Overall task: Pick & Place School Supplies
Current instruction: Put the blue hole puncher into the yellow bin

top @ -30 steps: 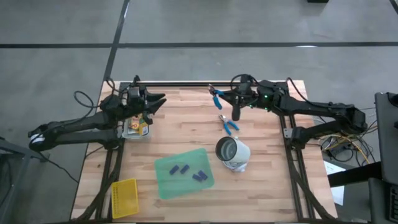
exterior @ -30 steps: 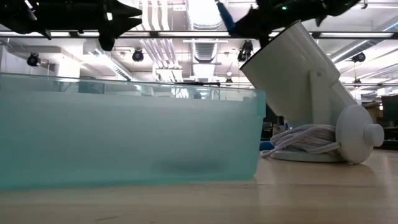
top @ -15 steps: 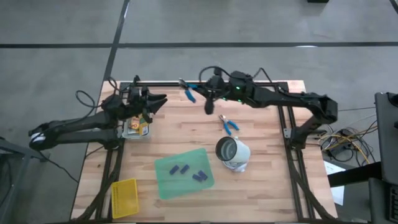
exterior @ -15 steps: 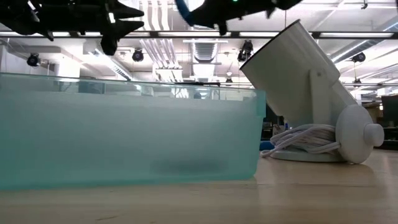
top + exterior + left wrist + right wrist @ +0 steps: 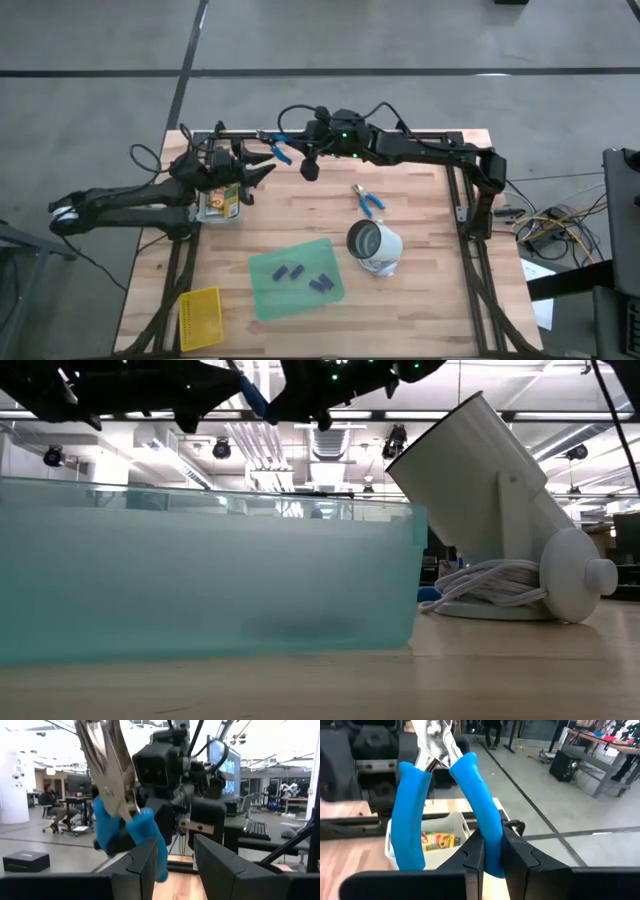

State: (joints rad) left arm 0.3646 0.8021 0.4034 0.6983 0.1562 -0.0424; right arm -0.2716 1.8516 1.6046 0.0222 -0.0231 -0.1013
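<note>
My right gripper reaches across the far side of the table and is shut on a blue-handled metal tool, held in the air. My left gripper stands open just short of that tool, with nothing between its fingers. A second blue-handled tool lies flat on the wood. Below the left gripper, a white bin holds yellow-and-green crayon boxes. Several purple-blue pieces lie in a translucent green bin. My right gripper pinches one blue handle of the tool between its two fingers, near that handle's free end. The other handle stands free beside it. The tool sticks out beyond the fingertips, metal jaws farthest away, and is lifted clear of the table.
A white lamp-like object with a coiled cord lies right of the middle. A yellow mesh basket sits at the near left corner. A black rail runs along the far edge.
My right gripper has carried the blue-handled tool along the far side toward the table's left edge, from above the second tool to just in front of my left gripper. The tool has stayed clear of the table.
</note>
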